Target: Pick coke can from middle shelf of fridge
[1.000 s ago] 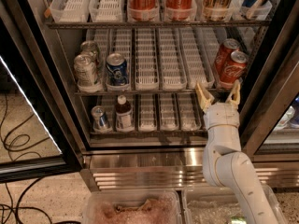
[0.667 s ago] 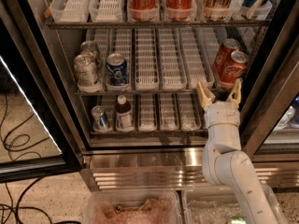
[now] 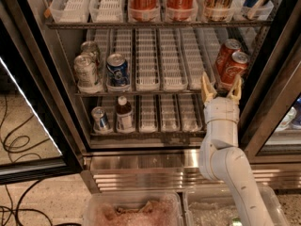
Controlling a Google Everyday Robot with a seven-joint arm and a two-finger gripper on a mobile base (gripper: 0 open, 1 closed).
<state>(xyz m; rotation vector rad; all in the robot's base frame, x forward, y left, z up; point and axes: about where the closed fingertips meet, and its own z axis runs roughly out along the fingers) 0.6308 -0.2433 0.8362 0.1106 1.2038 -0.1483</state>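
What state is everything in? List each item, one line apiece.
fridge: door open.
end effector: open, empty, at the right front of the middle shelf, just below the coke can.
coke can: front of two, standing, not gripped.
blue can: standing, middle shelf.
silver cans: standing, leftmost lane.
bottle: standing, lower shelf.

Drinks in the fridge point(image 3: 141, 166): six cans, one bottle, four cropped at the top.
Middle shelf point(image 3: 155, 92): two red cola cans point(image 3: 226, 53) point(image 3: 237, 67) at 2 o'clock; one blue can point(image 3: 117, 70) and two silver cans point(image 3: 86, 72) point(image 3: 91, 49) at 10 o'clock. Lower shelf point(image 3: 155, 131): one small can point(image 3: 99, 118), one bottle point(image 3: 123, 114). Two clear tubs point(image 3: 131, 210) point(image 3: 263, 206) at 6 o'clock. One tool point(image 3: 221, 89) at 3 o'clock, fingers spread, just under the red cola cans.
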